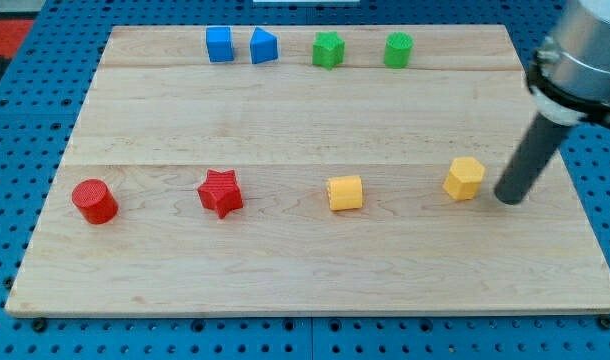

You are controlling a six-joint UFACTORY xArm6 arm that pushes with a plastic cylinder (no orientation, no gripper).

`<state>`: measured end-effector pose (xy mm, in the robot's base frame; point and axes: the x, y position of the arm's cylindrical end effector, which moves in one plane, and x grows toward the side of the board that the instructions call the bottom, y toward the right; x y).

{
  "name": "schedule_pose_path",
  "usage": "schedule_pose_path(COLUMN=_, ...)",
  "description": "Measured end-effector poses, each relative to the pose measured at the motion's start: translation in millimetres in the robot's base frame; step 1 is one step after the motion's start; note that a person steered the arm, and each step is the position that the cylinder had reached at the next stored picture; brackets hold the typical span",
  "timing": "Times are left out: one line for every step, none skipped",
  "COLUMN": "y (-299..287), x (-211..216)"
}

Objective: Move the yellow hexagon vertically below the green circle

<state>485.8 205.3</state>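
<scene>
You see a pale wooden surface (pixel 305 270) with light grain, and it sits on a blue board full of little holes (pixel 25 330).

Nearest the view's bottom is a row of four blocks: a red circle (pixel 94 201) at the view's left, then a red star (pixel 221 193), a yellow block (pixel 345 193), and the yellow hexagon (pixel 465 179).

Your end effector is a plain dark rod with no jaws to open or close. My tip (pixel 509 196) is just beside the yellow hexagon, on the view's right, with a small gap.

Far at the view's top stand a blue square (pixel 219 44), a blue triangle-like block (pixel 264 46), a green star (pixel 328 49) and the green circle (pixel 398 49). The yellow hexagon sits lower and a bit to the right of the green circle.
</scene>
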Motion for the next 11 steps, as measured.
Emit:
schedule_pose_path(y=-12.4, x=-38.4)
schedule_pose_path(y=-17.5, x=-73.4)
schedule_pose_path(y=21.0, x=-23.8)
schedule_pose_path(y=12.4, x=20.1)
schedule_pose_path(y=-24.9, x=-1.1)
schedule_pose_path(y=-50.5, x=-32.3)
schedule_pose_path(y=-62.3, x=-63.5)
schedule_pose_path(y=-62.3, x=-73.9)
schedule_pose_path(y=-57.1, x=-54.2)
schedule_pose_path(y=-55.4, x=-48.2)
schedule_pose_path(y=-65.2, x=-60.6)
